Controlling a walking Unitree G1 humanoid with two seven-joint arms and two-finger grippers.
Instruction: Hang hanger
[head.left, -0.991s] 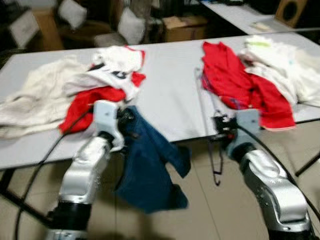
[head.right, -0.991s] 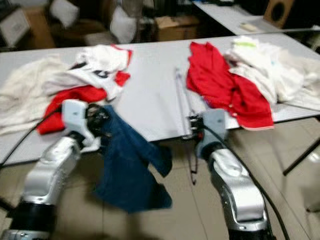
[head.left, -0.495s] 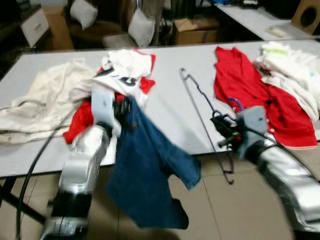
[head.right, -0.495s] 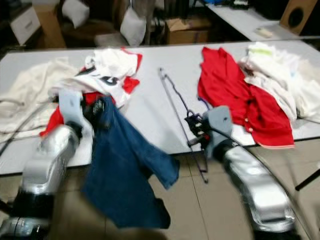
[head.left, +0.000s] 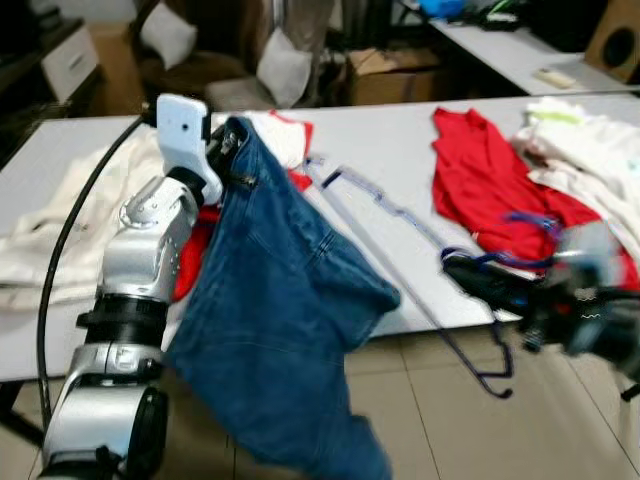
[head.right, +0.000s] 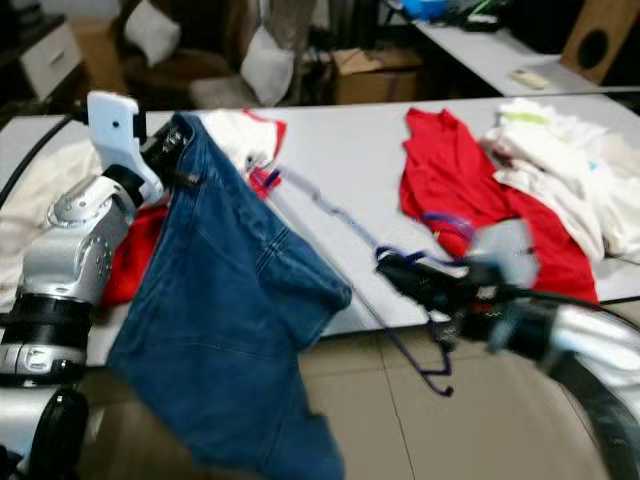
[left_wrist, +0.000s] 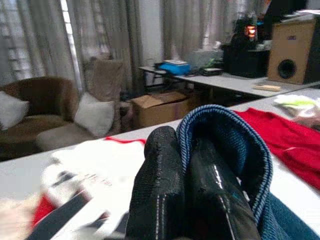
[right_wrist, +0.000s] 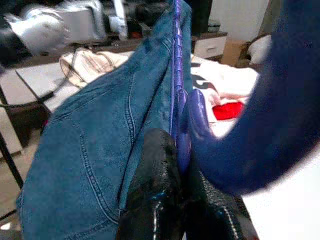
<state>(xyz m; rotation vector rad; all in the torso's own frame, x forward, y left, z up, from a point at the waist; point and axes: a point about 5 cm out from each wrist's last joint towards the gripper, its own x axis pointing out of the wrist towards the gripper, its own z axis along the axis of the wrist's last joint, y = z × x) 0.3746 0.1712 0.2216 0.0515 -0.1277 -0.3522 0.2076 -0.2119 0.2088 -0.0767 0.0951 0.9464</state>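
Note:
My left gripper (head.left: 228, 143) is raised over the grey table (head.left: 390, 130) and shut on the waistband of blue jeans (head.left: 280, 320), which hang down past the table's front edge. The left wrist view shows the black fingers (left_wrist: 160, 185) pinching the folded denim waistband (left_wrist: 225, 135). At the front right, my right gripper (head.right: 400, 270) is shut on a thin purple wire hanger (head.right: 330, 215). The hanger slants over the table, its far end near the waistband. The right wrist view shows the hanger (right_wrist: 177, 90) in front of the jeans (right_wrist: 100, 150).
A red garment (head.left: 480, 190) and white clothes (head.left: 590, 150) lie on the table's right part, cream clothes (head.left: 40, 230) on its left. Behind the table are cushioned chairs (head.left: 280, 70), a cardboard box (head.left: 390, 75) and a second table (head.left: 510, 50). Tiled floor (head.left: 440, 420) lies in front.
The left arm has lifted the jeans from the table's edge to high above it. The right gripper has swung the hanger flatter, its far end toward the jeans. The camera shifted too.

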